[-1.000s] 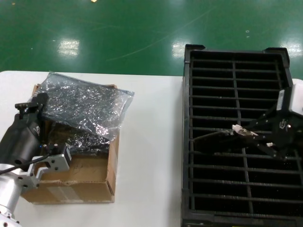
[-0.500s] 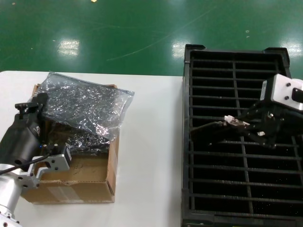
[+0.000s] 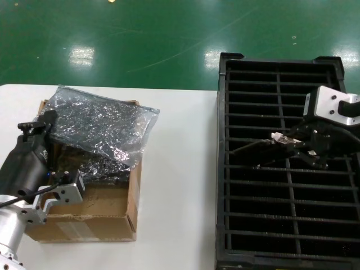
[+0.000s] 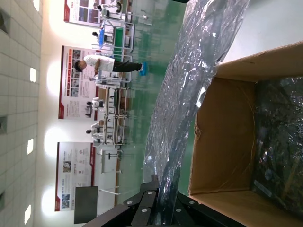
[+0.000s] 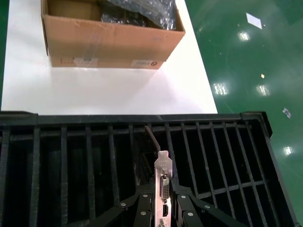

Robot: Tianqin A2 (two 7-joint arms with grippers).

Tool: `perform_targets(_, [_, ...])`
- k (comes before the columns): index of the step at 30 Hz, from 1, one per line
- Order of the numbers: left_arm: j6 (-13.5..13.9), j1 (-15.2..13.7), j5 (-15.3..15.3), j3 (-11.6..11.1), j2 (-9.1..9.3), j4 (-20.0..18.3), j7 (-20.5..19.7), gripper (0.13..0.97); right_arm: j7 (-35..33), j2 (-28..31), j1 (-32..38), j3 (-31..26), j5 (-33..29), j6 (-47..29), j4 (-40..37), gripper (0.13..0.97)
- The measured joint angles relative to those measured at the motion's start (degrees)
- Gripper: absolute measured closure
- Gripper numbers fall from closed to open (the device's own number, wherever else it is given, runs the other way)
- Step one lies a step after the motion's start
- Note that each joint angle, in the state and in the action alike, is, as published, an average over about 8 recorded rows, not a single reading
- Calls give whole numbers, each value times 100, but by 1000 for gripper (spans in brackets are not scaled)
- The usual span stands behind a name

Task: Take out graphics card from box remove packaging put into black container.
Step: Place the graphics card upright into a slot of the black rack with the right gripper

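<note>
The right gripper point(image 3: 292, 147) hangs over the black container point(image 3: 225, 169), at about three o'clock in the head view, its jaws clamped on the silver bracket end of the graphics card point(image 3: 264, 149). The card lies nearly level above the slot ribs, its dark board reaching toward the container's left wall. Over the last second the gripper has moved toward the far end of the container, and the card has swung from a downward tilt to this flatter pose. In the right wrist view the bracket point(image 5: 163, 182) sits between the jaws, with the board's edge lined up along a rib gap below. That suggests the card is being aligned with a slot, not yet seated in one.

At nine o'clock the left gripper point(image 4: 158, 208) has not moved; its jaws are pinched on an edge of the empty grey bag point(image 3: 101, 126), which drapes over the brown box point(image 3: 107, 211) on the white table point(image 3: 174, 169). More bagged pieces seem to lie inside the box. The unwrapping looks done; lowering the card into a slot remains.
</note>
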Motion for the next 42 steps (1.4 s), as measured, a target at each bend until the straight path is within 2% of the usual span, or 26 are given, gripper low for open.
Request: perform_targets(42, [4,-1,-16,-5,5,0,21,958,-828,-486,321,-322,-605,-185,-778,908])
